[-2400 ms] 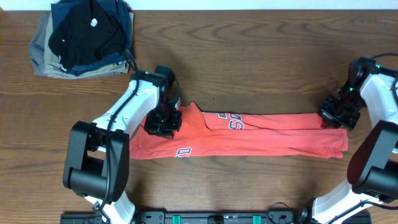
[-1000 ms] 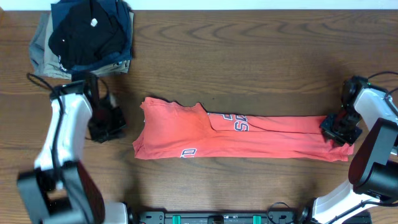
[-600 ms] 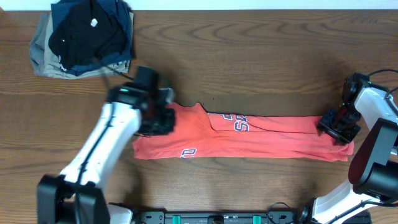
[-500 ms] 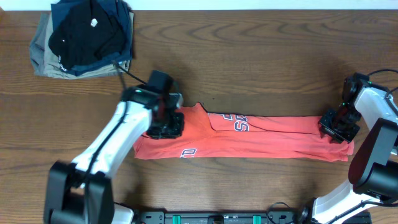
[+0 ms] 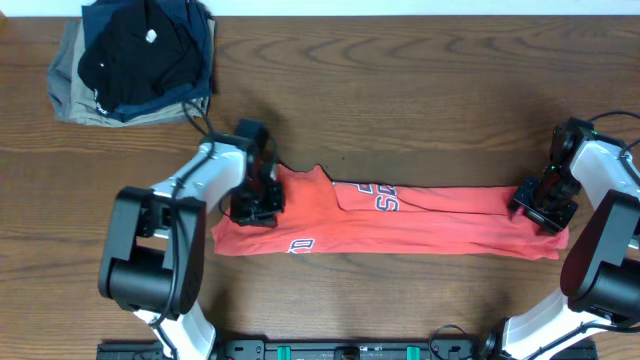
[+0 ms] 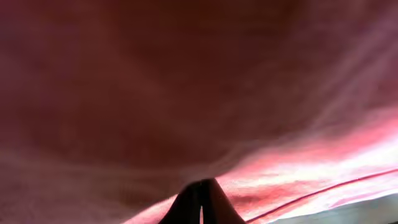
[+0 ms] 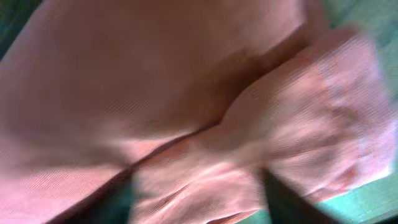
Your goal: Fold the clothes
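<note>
**Red shirt stretched in a long band, an arm at each end**

Overhead: the T-shirt (image 5: 420,225) lies on the wooden table (image 5: 400,90) as a long, narrow strip running left to right. Its white lettering (image 5: 378,196) is partly tucked under a fold, and a small logo (image 5: 297,245) shows near the lower edge. The left gripper (image 5: 252,207) sits on the shirt's left end and the right gripper (image 5: 543,205) on its right end; both hide their own fingertips. A stack of folded garments (image 5: 135,60) sits at the far left corner.

Left wrist: dim red cloth fills the frame. The dark fingertips (image 6: 189,202) are pressed together; whether they pinch cloth is unclear.

Right wrist: blurred. Bunched cloth lies between two dark fingers (image 7: 109,202) that stand wide apart.
</note>
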Available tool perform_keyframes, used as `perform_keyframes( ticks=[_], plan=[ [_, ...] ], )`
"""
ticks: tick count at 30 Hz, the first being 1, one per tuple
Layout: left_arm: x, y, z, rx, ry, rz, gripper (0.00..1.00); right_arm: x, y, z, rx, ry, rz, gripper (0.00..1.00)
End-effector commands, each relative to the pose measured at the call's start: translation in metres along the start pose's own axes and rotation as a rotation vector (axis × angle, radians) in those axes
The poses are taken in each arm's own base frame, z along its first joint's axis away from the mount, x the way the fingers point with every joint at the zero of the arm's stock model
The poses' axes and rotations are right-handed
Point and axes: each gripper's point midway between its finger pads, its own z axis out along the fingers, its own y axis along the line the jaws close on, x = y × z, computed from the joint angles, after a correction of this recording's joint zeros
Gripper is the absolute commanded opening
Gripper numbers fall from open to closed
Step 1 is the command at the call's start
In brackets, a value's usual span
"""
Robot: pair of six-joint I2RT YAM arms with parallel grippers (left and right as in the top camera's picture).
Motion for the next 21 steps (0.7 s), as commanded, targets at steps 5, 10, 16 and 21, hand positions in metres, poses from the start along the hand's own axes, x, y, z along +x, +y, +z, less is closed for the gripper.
perform_keyframes(
  ticks=[5,10,16,21],
  plan=[
    [-0.009,0.066,0.005,-0.084,0.01,-0.169,0.06,-0.006,0.0,-0.008,-0.009,-0.03,-0.009,0.85],
    [-0.009,0.096,-0.003,-0.119,0.004,-0.251,0.06,-0.005,0.008,-0.008,-0.054,-0.02,-0.037,0.7],
    [-0.007,0.115,-0.009,-0.115,0.008,-0.321,0.06,-0.002,0.032,-0.01,-0.188,-0.006,-0.097,0.29],
    [-0.007,0.12,-0.01,-0.11,0.01,-0.321,0.06,0.006,0.053,-0.013,-0.268,0.013,-0.178,0.25]
  ],
)
